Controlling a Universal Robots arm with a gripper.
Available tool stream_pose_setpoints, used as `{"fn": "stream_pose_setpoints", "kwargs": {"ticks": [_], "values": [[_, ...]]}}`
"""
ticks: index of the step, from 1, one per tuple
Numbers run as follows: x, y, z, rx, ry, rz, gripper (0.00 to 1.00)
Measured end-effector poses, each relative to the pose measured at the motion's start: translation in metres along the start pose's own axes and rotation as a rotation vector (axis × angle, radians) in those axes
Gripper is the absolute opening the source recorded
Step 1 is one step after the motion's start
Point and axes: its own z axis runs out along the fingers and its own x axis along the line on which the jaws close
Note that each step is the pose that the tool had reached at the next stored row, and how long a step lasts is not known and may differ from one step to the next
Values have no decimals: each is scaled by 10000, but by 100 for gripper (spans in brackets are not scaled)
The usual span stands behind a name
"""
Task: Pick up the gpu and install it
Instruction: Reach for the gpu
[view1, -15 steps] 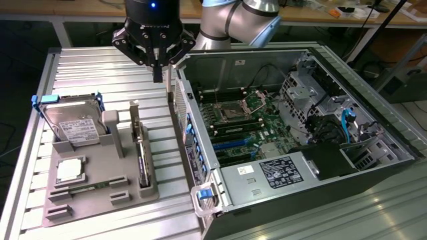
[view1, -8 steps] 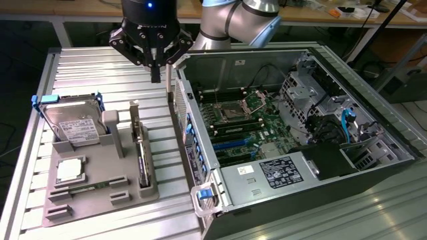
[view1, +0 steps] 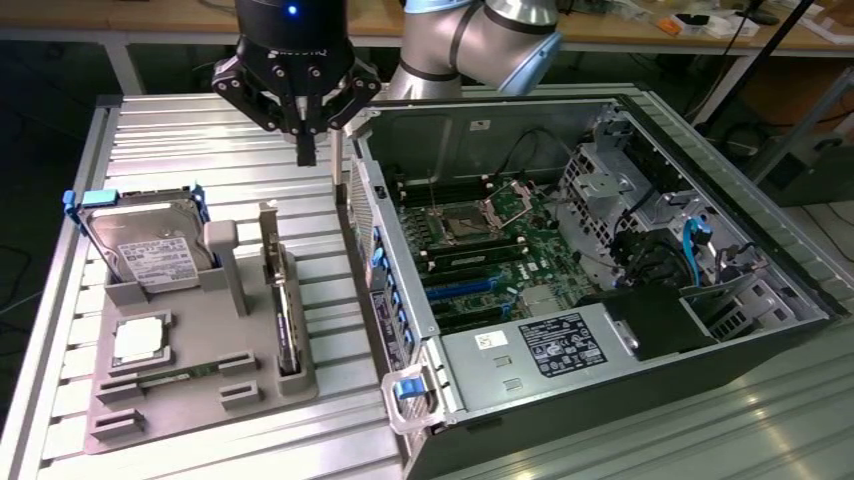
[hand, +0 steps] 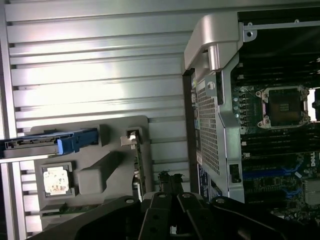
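Observation:
The gpu (view1: 283, 310) stands on its edge in a slot of the grey holder tray (view1: 200, 405), between the hard drive and the computer case. In the wrist view the gpu (hand: 138, 167) is seen edge-on, its silver bracket end toward the holder's far side. My gripper (view1: 307, 150) hangs above the ribbed table between the holder and the case, shut with nothing between its fingers. It is clear of the gpu. In the wrist view the black gripper (hand: 169, 182) sits just past the gpu's edge.
An open computer case (view1: 400, 330) lies to the exterior view's right, its motherboard (view1: 494, 250) with blue slots exposed. The holder also carries a silver hard drive in a blue frame (view1: 140, 245), a processor chip (view1: 140, 342) and a memory stick (view1: 160, 382). Ribbed table (view1: 187, 140) surrounds them.

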Motion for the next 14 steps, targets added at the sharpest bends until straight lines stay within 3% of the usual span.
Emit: {"fn": "stream_pose_setpoints", "kwargs": {"ticks": [14], "values": [[77,-8,-2,1,0,0,11]]}}
